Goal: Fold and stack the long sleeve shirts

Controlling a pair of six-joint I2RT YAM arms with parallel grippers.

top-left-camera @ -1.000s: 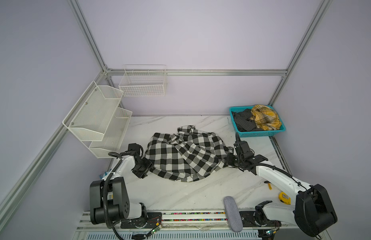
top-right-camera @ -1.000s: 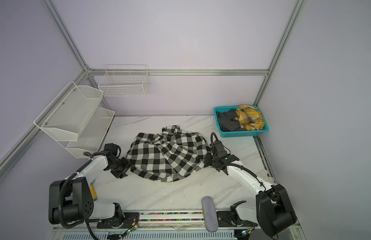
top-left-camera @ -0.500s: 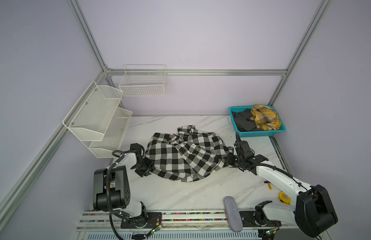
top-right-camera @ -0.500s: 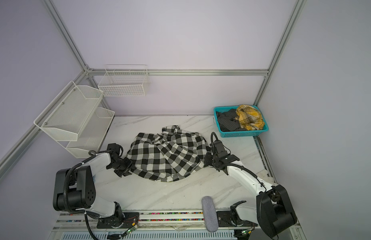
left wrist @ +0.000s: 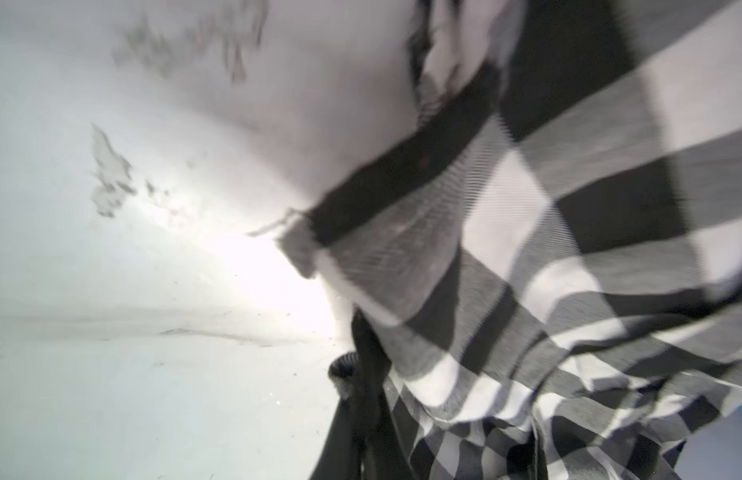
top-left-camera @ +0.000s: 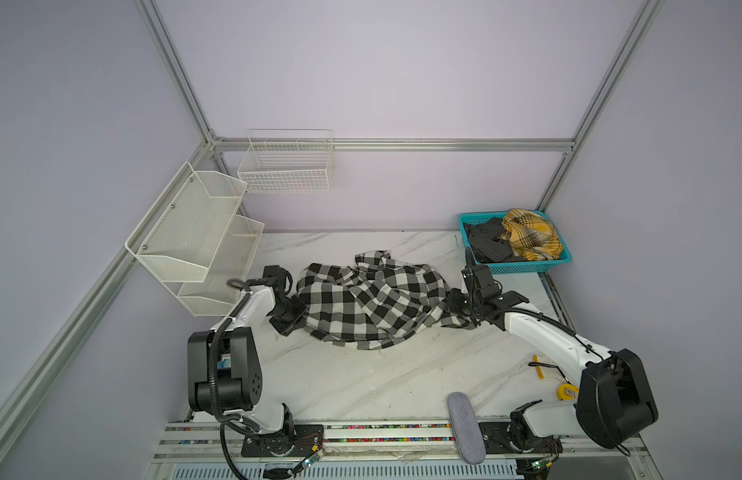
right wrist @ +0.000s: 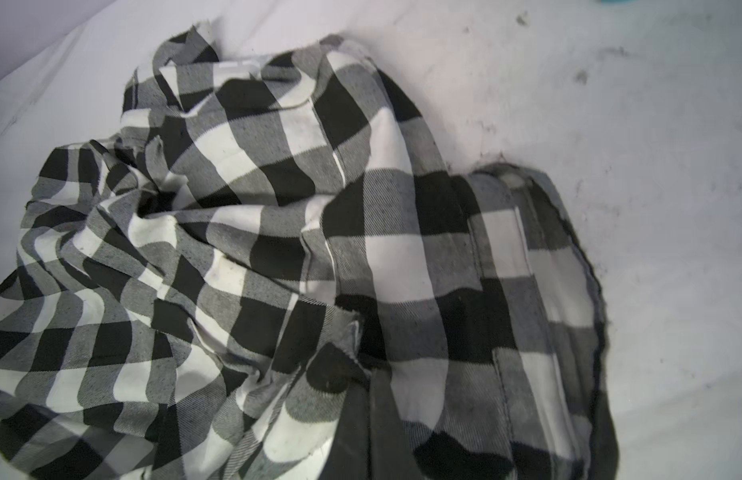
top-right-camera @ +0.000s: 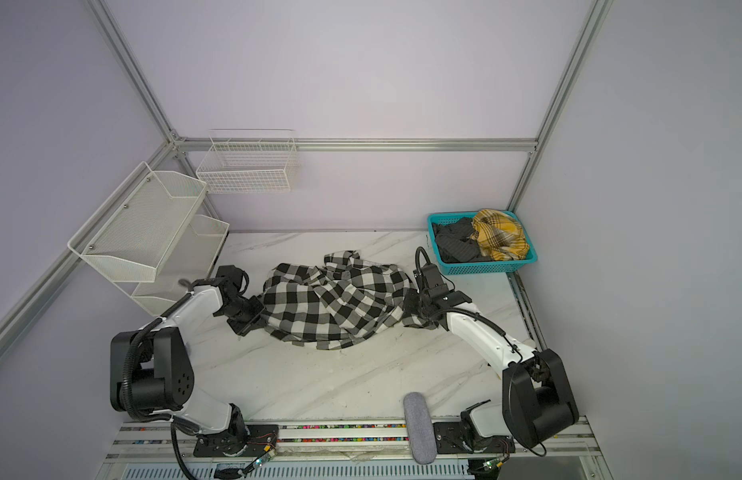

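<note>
Shirt (top-left-camera: 369, 303), black-and-white check, lay crumpled on table (top-left-camera: 361, 382). Left gripper (top-left-camera: 299, 316) pinched one edge, right gripper (top-left-camera: 448, 306) pinched opposite edge, probably to stretch cloth flat before folding.

Both top views are bright, even and sharp; the checked shirt (top-left-camera: 373, 303) casts only a soft shadow. The left wrist view is motion-smeared, with white glare on the marble table (left wrist: 252, 266) just ahead of the left gripper (left wrist: 361, 374). The right wrist view is crisp.
</note>
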